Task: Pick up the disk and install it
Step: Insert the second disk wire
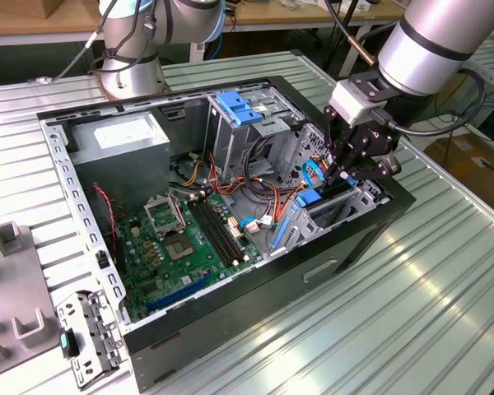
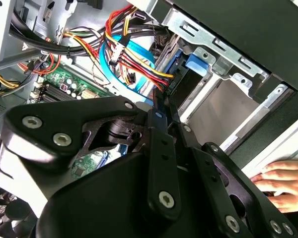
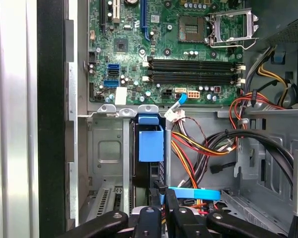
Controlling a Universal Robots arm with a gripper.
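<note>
The gripper (image 1: 343, 174) hangs inside the open case (image 1: 313, 271) at the exterior view's right, jaws narrow on the disk's (image 3: 150, 148) top edge. The disk stands on edge in the drive bay (image 3: 109, 148), beside the motherboard (image 1: 189, 239).

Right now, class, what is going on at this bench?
A robot arm is working inside an open PC case that lies on its side on a metal table. Its tool is down at the drive bay at the exterior view's right, at the disk with its blue carrier, which stands in the bay slot. The motherboard lies exposed beside the bay. In the second wrist view, a person's hand rests by the case edge.
</note>
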